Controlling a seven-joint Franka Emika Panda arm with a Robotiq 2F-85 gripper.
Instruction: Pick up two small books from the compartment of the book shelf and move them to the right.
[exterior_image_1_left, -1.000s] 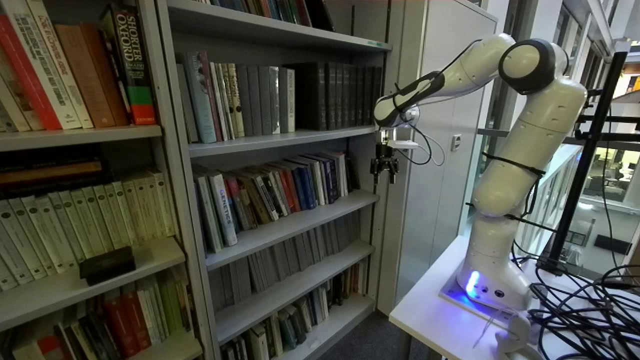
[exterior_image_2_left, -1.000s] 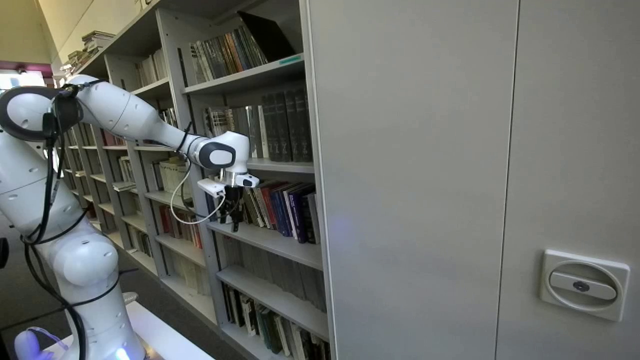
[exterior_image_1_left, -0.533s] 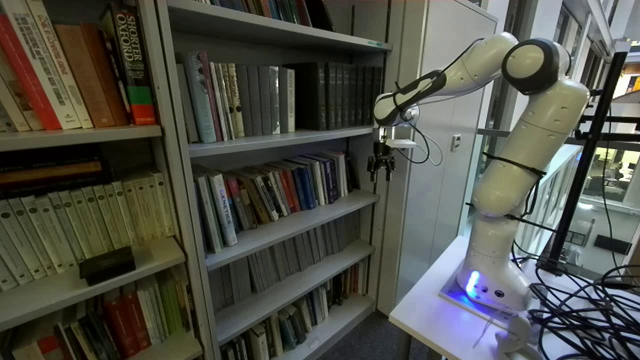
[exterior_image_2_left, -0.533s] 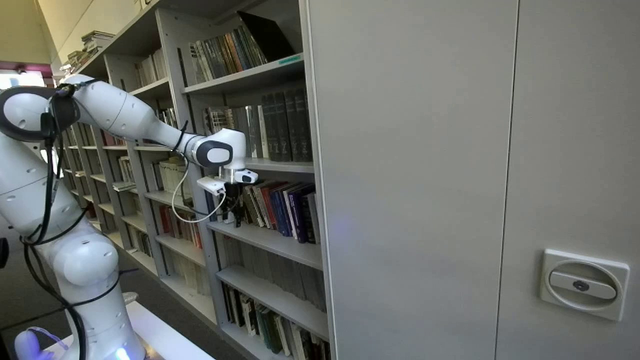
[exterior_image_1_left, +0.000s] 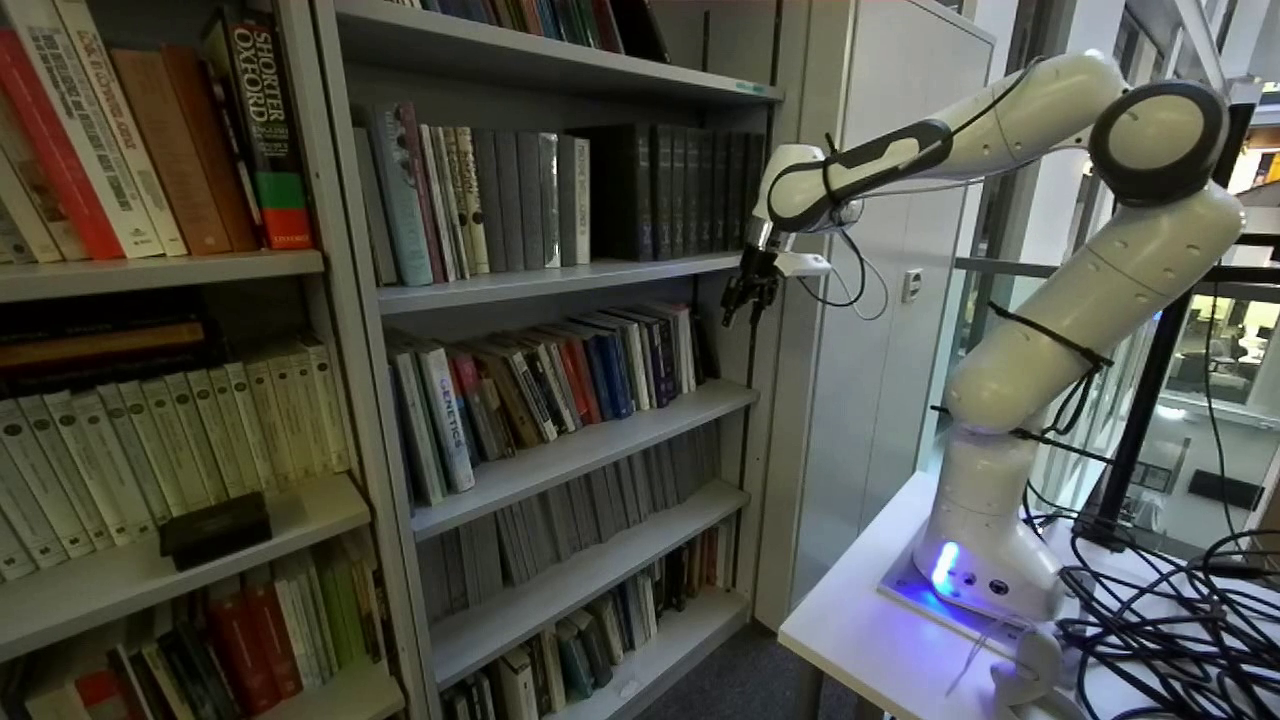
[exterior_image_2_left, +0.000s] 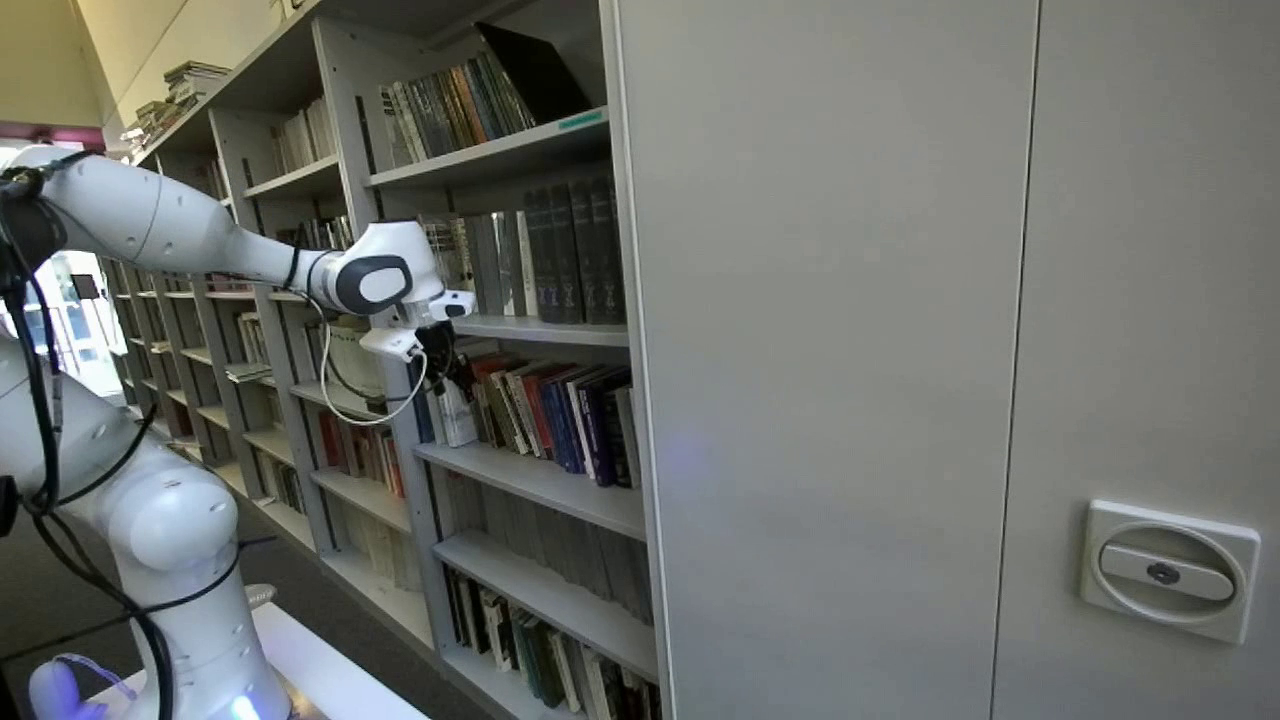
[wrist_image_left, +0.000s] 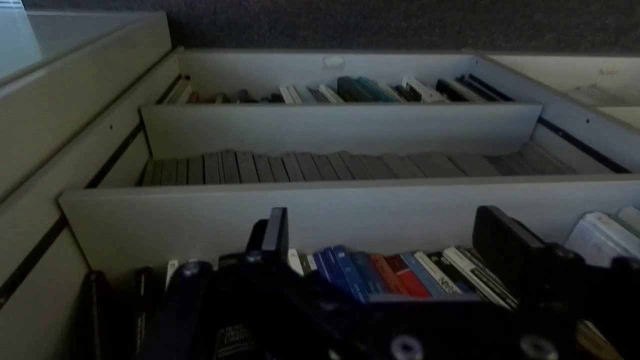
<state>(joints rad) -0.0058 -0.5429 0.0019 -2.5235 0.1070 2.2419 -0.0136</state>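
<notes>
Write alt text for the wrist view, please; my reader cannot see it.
Open black robot fingers, holding nothing, show in front of a row of blue, red and white books in a grey book shelf. Higher in the picture come grey volumes, mixed books and dark floor.

Both exterior views are facing the bookcase (exterior_image_1_left: 600, 445) slantwise from opposite sides of the arm (exterior_image_1_left: 1110, 285); the wrist view is looking down over its lower shelves (wrist_image_left: 340, 130) from nearer, past the gripper (wrist_image_left: 382, 225).

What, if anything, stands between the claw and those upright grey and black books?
Nothing visible stands directly in front of the books. The claw looks lower, though, so the shelf board beneath them may get in the way.
</notes>
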